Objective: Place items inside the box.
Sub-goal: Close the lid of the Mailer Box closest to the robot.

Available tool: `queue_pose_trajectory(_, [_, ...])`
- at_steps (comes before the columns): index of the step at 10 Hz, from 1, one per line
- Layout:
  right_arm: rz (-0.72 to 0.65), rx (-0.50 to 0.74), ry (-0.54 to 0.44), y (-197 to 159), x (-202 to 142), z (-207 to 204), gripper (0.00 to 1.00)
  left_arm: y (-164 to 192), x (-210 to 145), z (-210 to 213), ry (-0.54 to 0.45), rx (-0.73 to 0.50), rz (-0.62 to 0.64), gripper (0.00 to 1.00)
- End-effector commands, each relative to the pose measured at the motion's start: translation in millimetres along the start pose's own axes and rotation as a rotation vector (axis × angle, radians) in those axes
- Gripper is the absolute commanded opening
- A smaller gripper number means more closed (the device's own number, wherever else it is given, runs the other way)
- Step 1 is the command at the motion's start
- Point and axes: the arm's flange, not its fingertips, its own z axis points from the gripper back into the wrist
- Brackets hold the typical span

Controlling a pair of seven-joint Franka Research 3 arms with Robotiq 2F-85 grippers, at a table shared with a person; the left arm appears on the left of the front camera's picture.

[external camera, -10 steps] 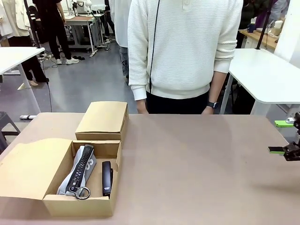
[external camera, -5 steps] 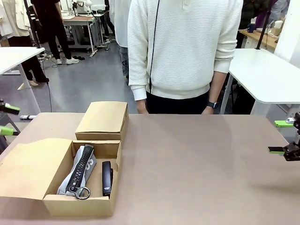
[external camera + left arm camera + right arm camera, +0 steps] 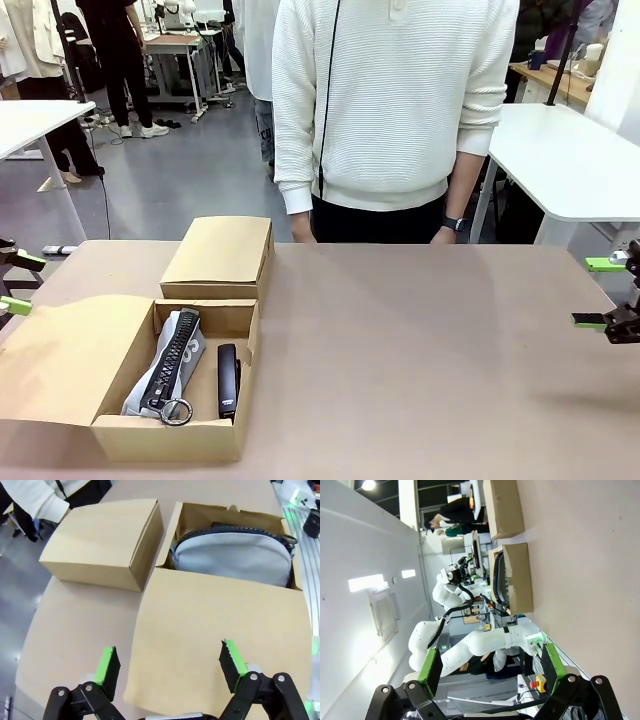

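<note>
The soft grey pencil case (image 3: 170,368) is judged light, best pinched mid-body; both pincers (image 3: 170,665) (image 3: 490,664) are spread wide, empty.

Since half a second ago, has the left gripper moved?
Yes. In the front view the left gripper has dropped lower at the picture's left edge, nearer the open box's flap, jaws open.

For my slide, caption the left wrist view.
Open left gripper hovers over the open box's flap; grey pencil case inside, closed box beside.
</note>
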Motion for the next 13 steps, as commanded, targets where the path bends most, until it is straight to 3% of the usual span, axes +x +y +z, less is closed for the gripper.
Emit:
queue_pose_trajectory(1, [-0.019, -0.006, -0.004, 3, 0, 0, 1.00, 5, -20, -6, 0.046, 0.057, -0.003, 1.00])
queue_pose_trajectory(4, [-0.019, -0.006, -0.004, 3, 0, 0, 1.00, 0, -64, -4, 0.113, 0.049, -0.080, 1.00])
queue_pose_trajectory(7, [-0.019, -0.006, -0.004, 3, 0, 0, 1.00, 9, -104, -27, 0.196, -0.013, 0.003, 1.00])
queue_pose_trajectory(10, [-0.019, -0.006, -0.004, 3, 0, 0, 1.00, 9, -116, -55, 0.151, -0.057, 0.034, 1.00])
queue_pose_trajectory(13, [-0.019, -0.006, -0.004, 3, 0, 0, 1.00, 14, -128, -47, 0.152, -0.009, 0.080, 1.00])
